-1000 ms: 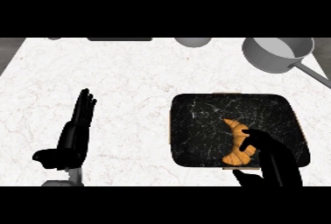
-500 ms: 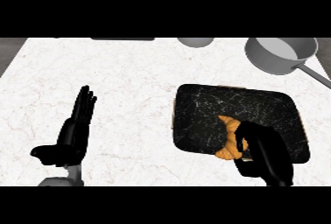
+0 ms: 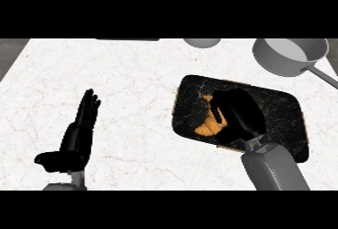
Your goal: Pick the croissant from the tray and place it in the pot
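The orange croissant shows over the black marbled tray, partly hidden by my right hand, whose fingers curl round it. Whether the pastry still touches the tray I cannot tell. The grey pot stands at the back right of the counter, its handle pointing to the right. My left hand rests open at the lower left, fingers straight and pointing away, far from the tray.
A grey round object sits at the counter's back edge, left of the pot. A dark flat strip lies along the back edge further left. White marble counter stretches between my two hands.
My right hand has moved up over the croissant and curled round it. The tray has turned and slid toward the back. My left hand stayed still.
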You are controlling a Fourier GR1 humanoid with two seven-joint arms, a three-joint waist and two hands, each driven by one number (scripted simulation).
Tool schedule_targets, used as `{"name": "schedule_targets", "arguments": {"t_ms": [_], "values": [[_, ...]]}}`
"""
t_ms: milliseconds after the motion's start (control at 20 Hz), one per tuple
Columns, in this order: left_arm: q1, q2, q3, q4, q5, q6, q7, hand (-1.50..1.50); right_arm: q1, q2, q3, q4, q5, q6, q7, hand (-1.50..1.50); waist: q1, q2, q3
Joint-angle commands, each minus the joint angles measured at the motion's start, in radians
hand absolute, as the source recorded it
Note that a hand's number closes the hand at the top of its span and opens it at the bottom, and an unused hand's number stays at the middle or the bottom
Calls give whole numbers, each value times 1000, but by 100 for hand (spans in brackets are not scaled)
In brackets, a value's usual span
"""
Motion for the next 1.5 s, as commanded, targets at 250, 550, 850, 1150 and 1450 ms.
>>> {"name": "schedule_targets", "arguments": {"t_ms": [250, 550, 850, 1150, 1450], "values": [[22, 19, 31, -55, 17, -16, 40, 0, -117, 0, -77, -131, 32, -21, 68, 150, -20, -2, 4], [2, -20, 22, 34, -2, -12, -30, 0, -200, -19, -211, -84, 29, -49, 124, 150, -18, 1, 4], [-11, -17, 29, -2, -14, 1, 26, 0, -269, -98, -338, -69, -13, 8, 160, 150, -19, 0, 4], [62, -15, 17, -33, -8, -35, -26, 0, -306, -213, -446, 125, -65, -80, 44, 150, -15, 0, 4], [12, -16, 25, -3, -19, -31, -13, 0, -390, -367, -577, 472, -110, -209, -127, 150, -5, 6, 5]]}}
